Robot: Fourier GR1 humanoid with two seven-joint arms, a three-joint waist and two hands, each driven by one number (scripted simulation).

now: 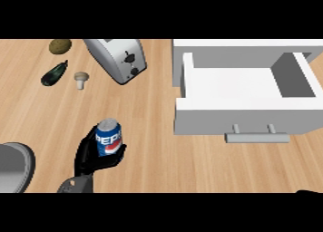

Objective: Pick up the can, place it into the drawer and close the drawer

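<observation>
A blue Pepsi can (pixel 109 138) stands upright at the lower left of the wooden counter. My left hand (pixel 90 156) is curled round it, fingers behind its left side and thumb along its right. The white drawer (pixel 248 115) stands pulled open at the right, its inside bare, with a grey handle (pixel 256 134) on its front. Only a dark tip of my right hand (pixel 310 191) shows at the lower right edge.
A silver toaster (pixel 117 59) lies at the back, left of the drawer. Beside it sit a brown potato (pixel 60 45), a dark eggplant (pixel 54 74) and a small mushroom (pixel 81 79). A grey rounded object (pixel 9 167) fills the lower left corner.
</observation>
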